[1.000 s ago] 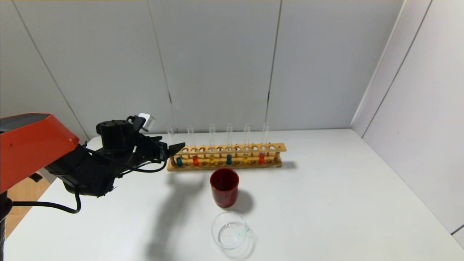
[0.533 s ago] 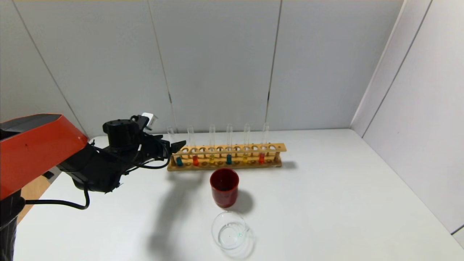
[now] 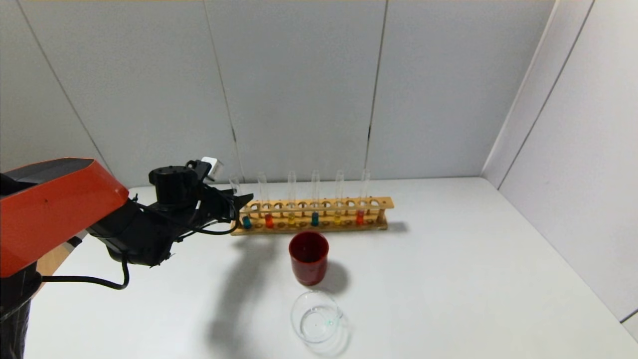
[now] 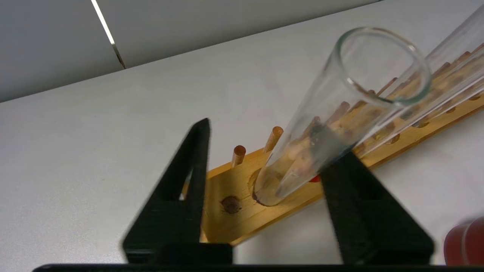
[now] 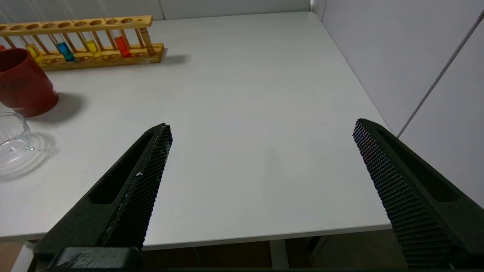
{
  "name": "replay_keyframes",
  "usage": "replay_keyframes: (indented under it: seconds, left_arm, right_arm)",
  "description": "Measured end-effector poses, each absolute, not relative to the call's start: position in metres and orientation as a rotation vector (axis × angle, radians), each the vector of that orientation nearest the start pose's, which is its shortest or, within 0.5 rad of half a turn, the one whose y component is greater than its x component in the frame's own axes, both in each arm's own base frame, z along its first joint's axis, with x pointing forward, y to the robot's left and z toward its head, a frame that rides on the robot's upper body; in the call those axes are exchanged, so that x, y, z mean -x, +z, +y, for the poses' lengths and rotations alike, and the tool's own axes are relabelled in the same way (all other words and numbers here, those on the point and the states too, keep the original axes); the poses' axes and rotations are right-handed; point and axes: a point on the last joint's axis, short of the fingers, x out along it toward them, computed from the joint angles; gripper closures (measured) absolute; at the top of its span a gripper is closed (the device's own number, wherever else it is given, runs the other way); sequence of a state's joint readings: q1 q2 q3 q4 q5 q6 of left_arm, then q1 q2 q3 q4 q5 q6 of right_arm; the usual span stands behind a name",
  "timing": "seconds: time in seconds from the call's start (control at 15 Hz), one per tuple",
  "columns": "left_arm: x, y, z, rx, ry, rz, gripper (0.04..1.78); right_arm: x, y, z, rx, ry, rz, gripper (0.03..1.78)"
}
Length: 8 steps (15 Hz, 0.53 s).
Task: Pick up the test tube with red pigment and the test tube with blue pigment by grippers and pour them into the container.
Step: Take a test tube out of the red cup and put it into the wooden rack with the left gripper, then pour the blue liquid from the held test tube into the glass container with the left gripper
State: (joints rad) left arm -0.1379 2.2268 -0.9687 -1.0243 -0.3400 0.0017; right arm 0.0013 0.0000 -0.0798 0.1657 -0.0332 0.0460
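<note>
A wooden rack (image 3: pixel 379 203) at the back of the table holds several upright tubes. Blue pigment tubes (image 3: pixel 246 222) (image 3: pixel 314 218) and red pigment tubes (image 3: pixel 269 221) (image 3: pixel 360 217) stand among yellow ones. My left gripper (image 3: pixel 243 204) is closing at the rack's left end. In the left wrist view the leftmost tube (image 4: pixel 340 113) stands between the closing fingers of the left gripper (image 4: pixel 264 132), close to one finger. The clear glass container (image 3: pixel 316 323) sits at the table front, empty. My right gripper (image 5: pixel 261 126) is open and empty over the table's near right edge.
A dark-red cup (image 3: pixel 309 257) stands between the rack and the container. It also shows in the right wrist view (image 5: pixel 22 85) beside the container (image 5: pixel 11 139). Wall panels close the back and the right side.
My left arm has moved right and forward to the rack's left end. Its closing fingers have come around the leftmost tube. Nothing else has moved.
</note>
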Motion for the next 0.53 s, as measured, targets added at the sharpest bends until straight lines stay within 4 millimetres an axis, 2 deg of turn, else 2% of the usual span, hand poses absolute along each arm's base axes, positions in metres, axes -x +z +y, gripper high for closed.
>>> replay_keyframes:
  seconds: [0.13, 0.2, 0.53]
  left_arm:
    - [-0.4017, 0.0713, -0.0652, 0.022, -0.481, 0.235, 1.38]
    - [-0.4017, 0.0717, -0.0651, 0.022, -0.480, 0.232, 1.48]
    - [-0.4014, 0.0727, -0.0653, 0.020, -0.465, 0.232, 1.49]
  right_arm:
    - [0.0298, 0.0803, -0.0008, -0.044, -0.034, 0.085, 0.06]
    - [0.0298, 0.0803, -0.0008, -0.044, -0.034, 0.085, 0.06]
    - [0.0298, 0.0803, -0.0008, -0.044, -0.034, 0.085, 0.06]
